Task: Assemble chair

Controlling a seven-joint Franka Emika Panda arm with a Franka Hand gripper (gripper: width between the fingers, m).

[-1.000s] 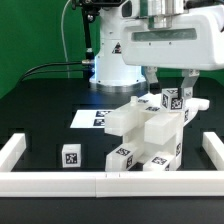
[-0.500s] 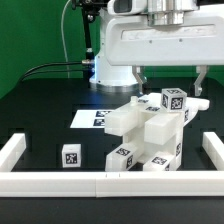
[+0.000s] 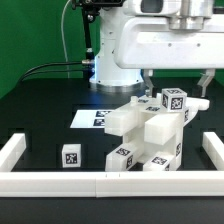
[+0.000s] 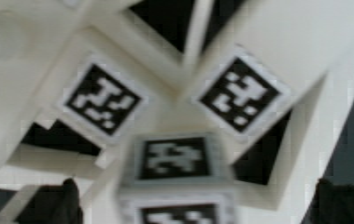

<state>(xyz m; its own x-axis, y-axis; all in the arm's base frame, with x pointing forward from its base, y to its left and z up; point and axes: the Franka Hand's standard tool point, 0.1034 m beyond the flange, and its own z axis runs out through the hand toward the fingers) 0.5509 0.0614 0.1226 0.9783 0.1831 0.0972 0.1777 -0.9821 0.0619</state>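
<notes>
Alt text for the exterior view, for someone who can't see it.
A robot's open gripper hangs above a partly built white chair of tagged blocks on a black table. One loose tagged block lies toward the exterior view's left, inside a border rail; the marker board lies behind.

The gripper (image 3: 177,82) hangs just above the partly built chair (image 3: 145,130), jaws spread wide and empty — one loose tagged block (image 3: 70,155) lies apart toward the exterior view's left, inside the border rail (image 3: 50,182).

Part-built white tagged chair (image 3: 150,132) stands near its loose block (image 3: 71,156).
</notes>
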